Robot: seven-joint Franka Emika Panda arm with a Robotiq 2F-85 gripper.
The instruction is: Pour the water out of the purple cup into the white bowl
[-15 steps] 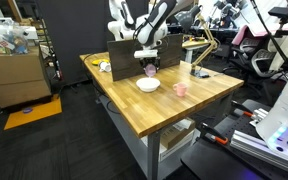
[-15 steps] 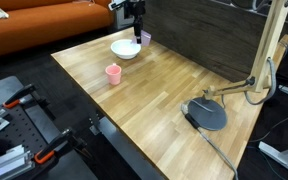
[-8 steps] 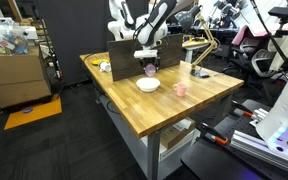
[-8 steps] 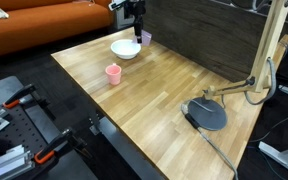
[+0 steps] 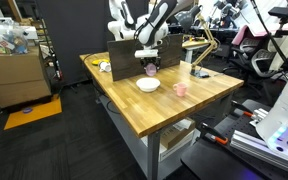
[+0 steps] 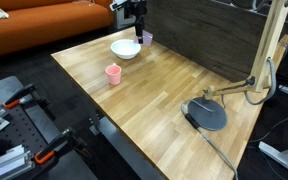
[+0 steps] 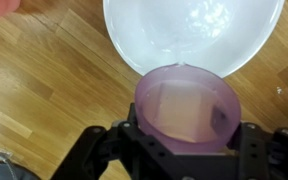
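Note:
My gripper [image 7: 184,135] is shut on the purple cup [image 7: 187,103], which fills the lower middle of the wrist view, its rim tipped over the edge of the white bowl [image 7: 154,30]. The bowl holds clear water. In both exterior views the gripper [image 5: 149,64] [image 6: 141,30] holds the cup [image 5: 150,69] [image 6: 146,38] just behind and slightly above the bowl [image 5: 148,85] [image 6: 125,49], near the dark upright board.
A pink cup [image 5: 181,89] [image 6: 113,74] stands on the wooden table [image 5: 154,110] [image 6: 154,95] near the bowl. A dark panel [image 6: 214,35] stands along the table's back. A desk lamp with a round base [image 6: 204,113] sits at one corner.

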